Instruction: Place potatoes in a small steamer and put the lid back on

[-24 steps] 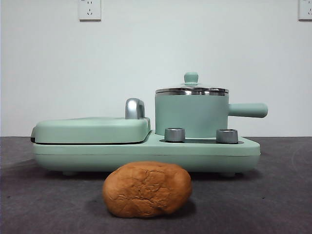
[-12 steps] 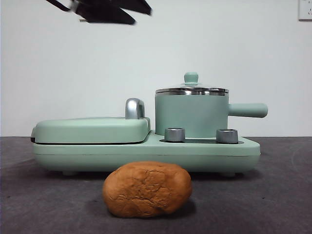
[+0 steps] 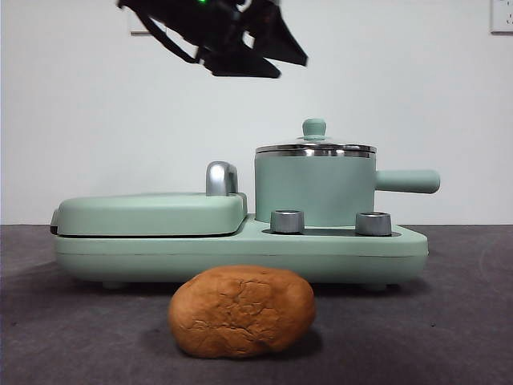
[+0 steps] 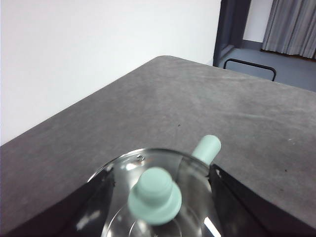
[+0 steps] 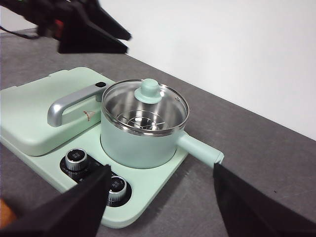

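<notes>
The orange-brown bread roll [image 3: 242, 311] lies on the dark table in front of the appliance. The small mint-green steamer [image 3: 314, 188] [image 5: 136, 143] stands on the right side of the base, with the glass lid [image 3: 314, 147] [image 5: 145, 101] resting on it. My left gripper [image 3: 248, 60] [image 4: 160, 172] hangs open high above the appliance, up and left of the lid. In its wrist view the lid's green knob [image 4: 154, 196] shows between the jaws, well below them. My right gripper [image 5: 162, 170] is open and empty, back from the steamer, and out of the front view.
A flat mint-green grill plate [image 3: 148, 212] with a chrome handle [image 3: 221, 178] fills the left half of the base. Two steel dials [image 3: 287, 221] [image 3: 373, 224] sit in front of the steamer. The steamer's straight handle [image 3: 407, 181] points right. The table's edge [image 4: 74, 106] runs near the wall.
The left arm came into the front view from the top left and has moved down and to the right, toward the steamer. The bread roll, steamer and lid have not moved.
</notes>
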You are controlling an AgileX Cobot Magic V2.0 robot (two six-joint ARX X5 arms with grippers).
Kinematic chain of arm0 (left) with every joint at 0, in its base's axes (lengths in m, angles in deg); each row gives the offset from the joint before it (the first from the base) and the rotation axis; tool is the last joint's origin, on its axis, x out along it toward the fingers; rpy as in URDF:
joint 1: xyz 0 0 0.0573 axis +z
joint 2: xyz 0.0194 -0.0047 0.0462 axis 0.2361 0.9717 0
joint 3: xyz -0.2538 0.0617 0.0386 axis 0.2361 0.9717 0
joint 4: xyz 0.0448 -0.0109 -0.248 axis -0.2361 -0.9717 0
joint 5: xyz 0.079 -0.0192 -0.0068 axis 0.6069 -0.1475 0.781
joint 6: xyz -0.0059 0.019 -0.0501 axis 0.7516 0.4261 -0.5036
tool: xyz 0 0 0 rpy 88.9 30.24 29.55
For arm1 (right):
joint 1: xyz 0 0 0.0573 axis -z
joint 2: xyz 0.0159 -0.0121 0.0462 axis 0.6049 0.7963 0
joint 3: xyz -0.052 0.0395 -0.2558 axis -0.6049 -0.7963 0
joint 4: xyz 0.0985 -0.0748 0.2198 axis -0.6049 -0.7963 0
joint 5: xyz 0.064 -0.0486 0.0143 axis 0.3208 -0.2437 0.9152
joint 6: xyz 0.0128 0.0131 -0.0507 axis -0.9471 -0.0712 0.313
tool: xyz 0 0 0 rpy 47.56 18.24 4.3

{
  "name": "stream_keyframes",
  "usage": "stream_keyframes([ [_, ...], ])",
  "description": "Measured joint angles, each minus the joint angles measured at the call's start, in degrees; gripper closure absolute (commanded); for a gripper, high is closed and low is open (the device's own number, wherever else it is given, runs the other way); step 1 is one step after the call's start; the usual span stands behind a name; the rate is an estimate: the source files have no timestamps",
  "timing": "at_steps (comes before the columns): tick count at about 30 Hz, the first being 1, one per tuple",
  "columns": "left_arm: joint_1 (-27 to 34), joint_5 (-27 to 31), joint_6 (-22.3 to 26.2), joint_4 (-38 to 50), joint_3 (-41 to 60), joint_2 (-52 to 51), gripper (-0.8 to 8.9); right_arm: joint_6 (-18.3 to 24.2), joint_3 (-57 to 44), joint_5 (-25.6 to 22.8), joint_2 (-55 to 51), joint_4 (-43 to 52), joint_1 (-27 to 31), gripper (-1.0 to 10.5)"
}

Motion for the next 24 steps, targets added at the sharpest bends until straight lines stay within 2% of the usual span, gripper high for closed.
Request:
stream_keyframes([
  [13, -1.14, 0.0, 0.0, 2.03, -7.04, 10.43, 5.07, 0.0, 0.0, 0.0, 0.0, 0.0, 0.0, 6.3],
  [24, -1.14, 0.0, 0.0, 2.6, -7.76, 13.79, 5.07, 0.0, 0.0, 0.0, 0.0, 0.0, 0.0, 6.3],
])
